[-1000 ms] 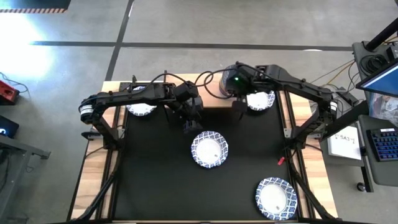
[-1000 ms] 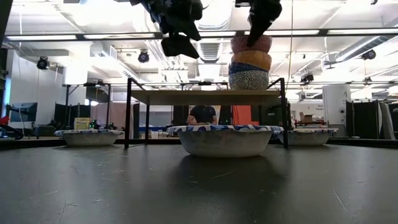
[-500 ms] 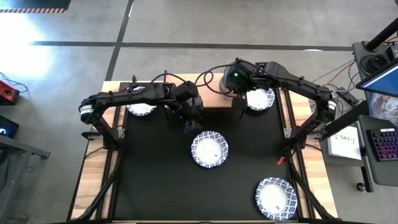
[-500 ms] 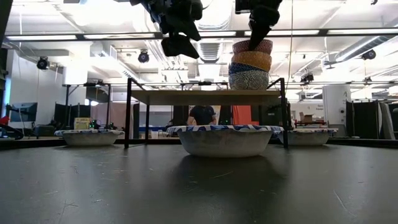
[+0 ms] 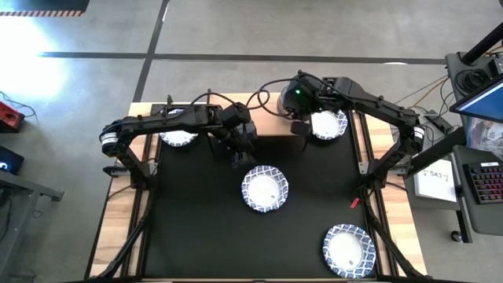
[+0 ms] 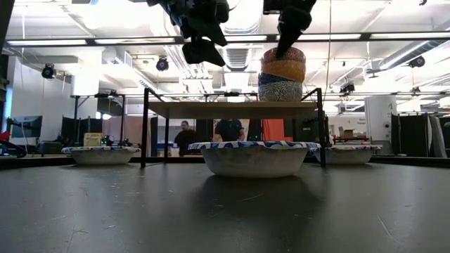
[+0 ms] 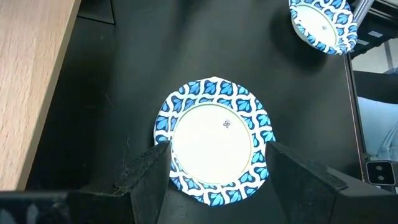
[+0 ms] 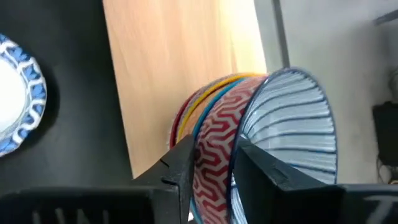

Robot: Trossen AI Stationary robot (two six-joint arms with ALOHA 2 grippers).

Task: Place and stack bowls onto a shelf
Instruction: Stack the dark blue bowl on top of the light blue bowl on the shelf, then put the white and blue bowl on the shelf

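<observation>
A stack of small bowls (image 6: 282, 74) stands on the right part of the shelf's wooden board (image 6: 232, 109): grey patterned at the bottom, then blue, then golden yellow, with the red bowl (image 8: 214, 134) on top. My right gripper (image 6: 288, 39) is at the red bowl's rim and is opening. Four white blue-rimmed bowls rest on the black tabletop; the middle one (image 5: 265, 189) lies below my left gripper (image 7: 217, 180), which hovers open above it. My left gripper (image 5: 240, 156) touches nothing. My right gripper loosely straddles the red bowl's wall at its rim (image 8: 217, 155), one finger (image 8: 261, 174) inside the bowl and one (image 8: 180, 171) outside. The fingers slant down from above. The red bowl sits nested in the yellow bowl (image 6: 283, 69), on top of the stack.
White bowls lie under the shelf's ends (image 5: 179, 136) (image 5: 326, 126) and at the table's near right corner (image 5: 347, 250). The shelf's black legs (image 6: 145, 126) stand near the far edge. Bare black tabletop spreads on the near left. People (image 6: 184, 135) move in the room behind.
My right gripper has moved a little toward the far edge. The red bowl, which stood higher and then tilted over the yellow bowl, has sunk into it and now sits nested on the stack.
</observation>
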